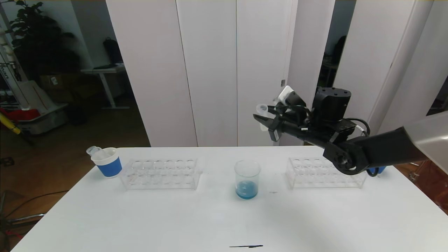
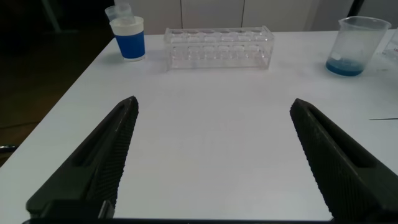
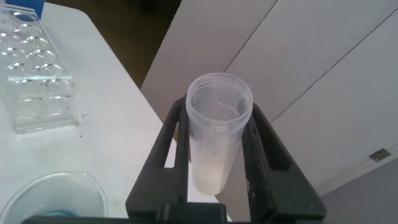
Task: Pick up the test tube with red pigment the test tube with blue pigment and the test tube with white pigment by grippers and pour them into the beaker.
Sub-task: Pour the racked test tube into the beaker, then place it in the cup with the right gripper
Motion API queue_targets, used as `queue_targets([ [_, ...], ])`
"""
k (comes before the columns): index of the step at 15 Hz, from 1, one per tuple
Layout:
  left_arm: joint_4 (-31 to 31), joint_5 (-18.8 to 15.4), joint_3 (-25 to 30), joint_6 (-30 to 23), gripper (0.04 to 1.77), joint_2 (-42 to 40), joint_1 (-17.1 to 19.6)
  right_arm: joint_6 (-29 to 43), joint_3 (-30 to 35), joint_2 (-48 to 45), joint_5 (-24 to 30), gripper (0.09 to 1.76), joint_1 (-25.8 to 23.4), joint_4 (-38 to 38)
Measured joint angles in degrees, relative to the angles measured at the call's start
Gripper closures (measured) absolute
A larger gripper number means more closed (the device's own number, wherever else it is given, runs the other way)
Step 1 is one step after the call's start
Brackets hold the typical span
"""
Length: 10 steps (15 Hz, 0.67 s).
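My right gripper (image 1: 263,120) is shut on the test tube with white pigment (image 1: 261,109), held high above the table, behind and to the right of the beaker (image 1: 247,179). In the right wrist view the tube (image 3: 214,140) sits between the fingers (image 3: 255,146), open mouth towards the camera, cream-white liquid at its bottom. The beaker holds blue liquid and also shows in the left wrist view (image 2: 354,46). My left gripper (image 2: 214,102) is open and empty over bare table near the front left. The tubes with red and blue pigment are not in view.
Two clear racks stand on the table, one left (image 1: 161,173) and one right (image 1: 322,171) of the beaker. A blue-banded paper cup (image 1: 106,161) at the far left holds an empty clear tube (image 1: 92,150). A dark streak (image 1: 246,246) lies at the front edge.
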Motion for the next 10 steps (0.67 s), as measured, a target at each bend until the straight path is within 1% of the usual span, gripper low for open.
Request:
queue_targets([
  [4,0.00,0.00,0.00,0.00,0.07,0.00,0.00,-7.62,0.26,-0.05,1.11,1.26,-0.04,-0.20],
  [10,0.02,0.00,0.00,0.00,0.07,0.00,0.00,-18.70,0.96,0.39,7.97,1.26,-0.91,0.30],
])
